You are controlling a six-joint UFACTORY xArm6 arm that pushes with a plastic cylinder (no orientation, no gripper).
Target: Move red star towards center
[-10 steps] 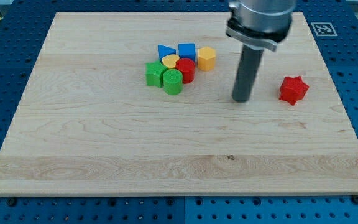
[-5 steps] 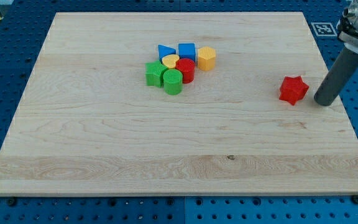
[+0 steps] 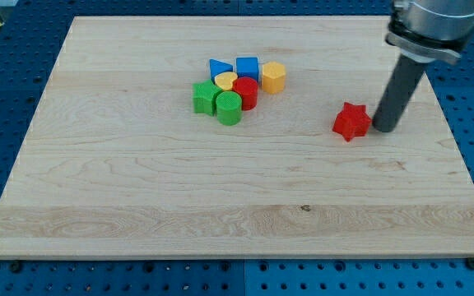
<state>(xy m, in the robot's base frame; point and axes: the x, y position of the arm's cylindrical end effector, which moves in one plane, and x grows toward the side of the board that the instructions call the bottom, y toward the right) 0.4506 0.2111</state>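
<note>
The red star [image 3: 351, 122] lies on the wooden board [image 3: 138, 181], right of the middle. My tip [image 3: 383, 128] touches or nearly touches the star's right side. The dark rod rises from there toward the view's top right. The star stands well apart from the cluster of blocks at the view's upper middle.
A tight cluster sits left of the star: a blue block [image 3: 218, 67], a blue block [image 3: 248, 67], a yellow hexagonal block [image 3: 273, 76], a yellow block [image 3: 225, 80], a red cylinder [image 3: 246, 93], a green block [image 3: 204, 97] and a green cylinder [image 3: 229, 108].
My tip went from left of the star around to its right side, then moved left. The red star slid left, toward the board's middle. The cluster has not moved.
</note>
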